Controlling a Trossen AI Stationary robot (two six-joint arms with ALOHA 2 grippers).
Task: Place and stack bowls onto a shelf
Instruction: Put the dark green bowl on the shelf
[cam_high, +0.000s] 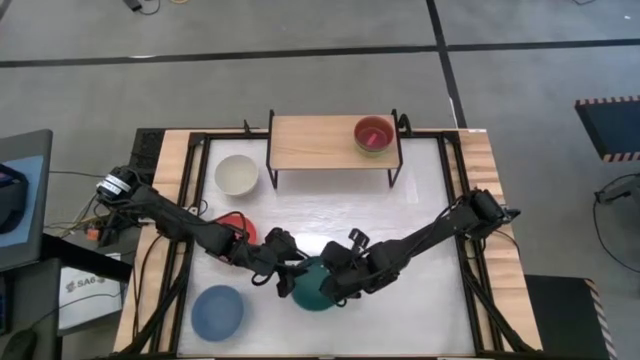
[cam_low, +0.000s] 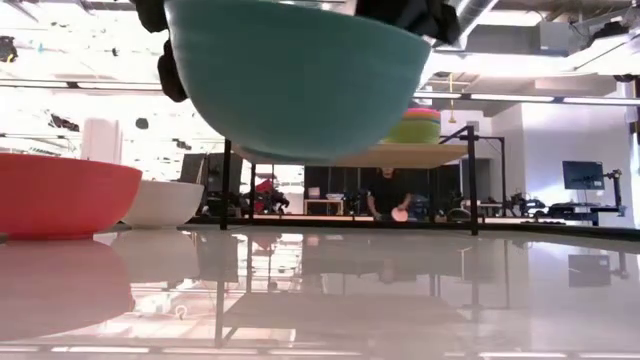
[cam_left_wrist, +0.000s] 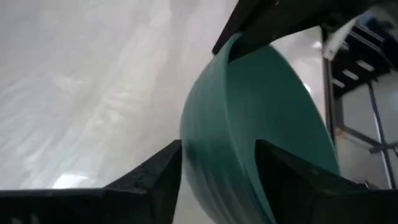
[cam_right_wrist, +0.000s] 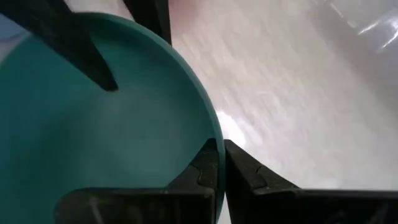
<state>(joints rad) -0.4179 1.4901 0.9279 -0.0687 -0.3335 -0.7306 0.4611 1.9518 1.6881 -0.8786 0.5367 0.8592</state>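
Note:
Both grippers meet at the dark green bowl (cam_high: 312, 290) near the table's near middle. In the low view the bowl (cam_low: 300, 80) hangs clear of the table. My right gripper (cam_right_wrist: 222, 146) is shut on its rim. My left gripper (cam_left_wrist: 217, 155) is open, one finger inside the rim and one outside. The light-wood shelf (cam_high: 320, 142) stands at the far side and carries a small stack, pink bowl (cam_high: 374, 135) over lime green bowl (cam_low: 412, 130). The white bowl (cam_high: 237, 175), red bowl (cam_high: 236, 222) and light blue bowl (cam_high: 218, 312) rest on their bases on the table's left half. My right gripper pinches the green bowl's rim (cam_right_wrist: 214, 127) on its right side, one finger inside the bowl and one outside. It comes slanting down from the table's right. The bowl is lifted clear, roughly upright with its mouth up. My left gripper straddles the opposite rim (cam_left_wrist: 231, 106); whether it touches, I cannot tell.
The red bowl (cam_low: 60, 195) and white bowl (cam_low: 160, 203) sit left of the lifted bowl. The shelf's left and middle parts (cam_high: 300, 140) are bare wood. Black frame rails (cam_high: 452, 170) border the table on both sides. White tabletop (cam_high: 400, 200) lies open right of centre.

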